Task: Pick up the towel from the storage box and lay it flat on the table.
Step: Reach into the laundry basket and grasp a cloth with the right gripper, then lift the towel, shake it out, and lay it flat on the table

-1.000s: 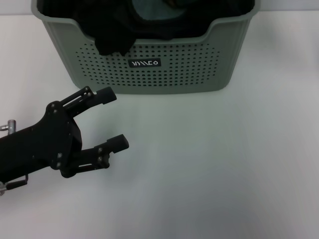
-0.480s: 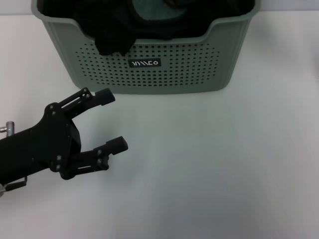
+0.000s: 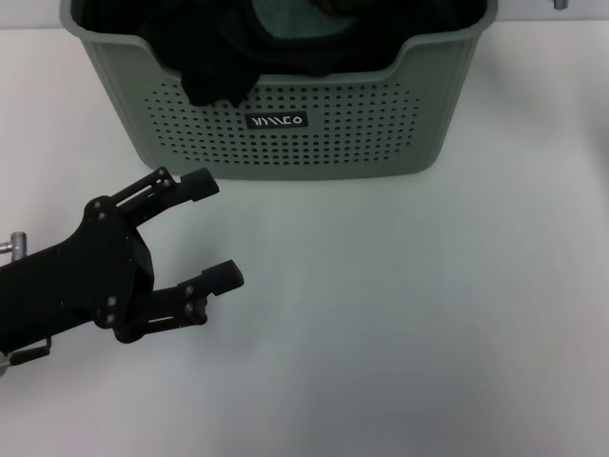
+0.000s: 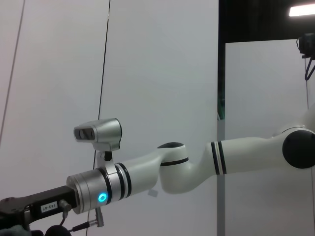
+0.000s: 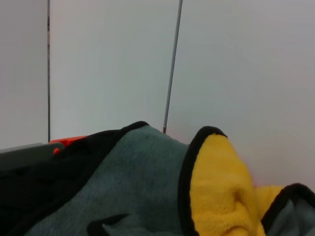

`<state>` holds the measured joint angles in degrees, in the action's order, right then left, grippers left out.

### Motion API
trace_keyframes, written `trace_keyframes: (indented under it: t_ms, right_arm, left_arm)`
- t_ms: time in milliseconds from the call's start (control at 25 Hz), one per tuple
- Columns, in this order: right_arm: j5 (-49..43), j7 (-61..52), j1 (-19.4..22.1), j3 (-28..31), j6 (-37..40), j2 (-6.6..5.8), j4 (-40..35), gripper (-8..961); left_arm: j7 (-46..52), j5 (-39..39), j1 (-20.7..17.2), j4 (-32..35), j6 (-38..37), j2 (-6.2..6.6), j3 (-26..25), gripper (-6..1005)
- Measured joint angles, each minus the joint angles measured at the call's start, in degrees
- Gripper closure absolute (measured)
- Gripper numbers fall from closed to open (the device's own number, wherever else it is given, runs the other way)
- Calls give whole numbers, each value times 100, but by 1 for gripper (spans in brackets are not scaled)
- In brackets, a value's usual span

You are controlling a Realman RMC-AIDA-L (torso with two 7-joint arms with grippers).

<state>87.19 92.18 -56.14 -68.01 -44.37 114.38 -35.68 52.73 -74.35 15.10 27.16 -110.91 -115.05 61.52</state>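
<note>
Left gripper: wide open, empty, above the table, near-left of the storage box.
Right gripper: not visible.
Towel: bunched up; yellow face showing.

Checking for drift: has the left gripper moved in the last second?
Yes, barely: the open left gripper slipped slightly toward the robot's left, away from the storage box logo.
</note>
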Motion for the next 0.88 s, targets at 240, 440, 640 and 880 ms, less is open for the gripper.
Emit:
trace_keyframes:
  t_ms: [240, 440, 640, 880]
  right_arm:
    - [2, 58, 73, 24, 65, 26, -48, 819]
    - [2, 78, 159, 16, -20, 30, -212, 933]
    - [55, 146, 534, 29, -232, 112, -859, 937]
    - [900, 590, 1183, 60, -1412, 119, -1809, 942]
  left_arm:
    - [0, 15, -3, 0, 0, 0, 0, 118]
    - [0, 20, -7, 0, 0, 0, 0, 118]
    - [0, 28, -19, 0, 0, -4, 0, 118]
    - [-6, 28, -33, 0, 0, -7, 0, 118]
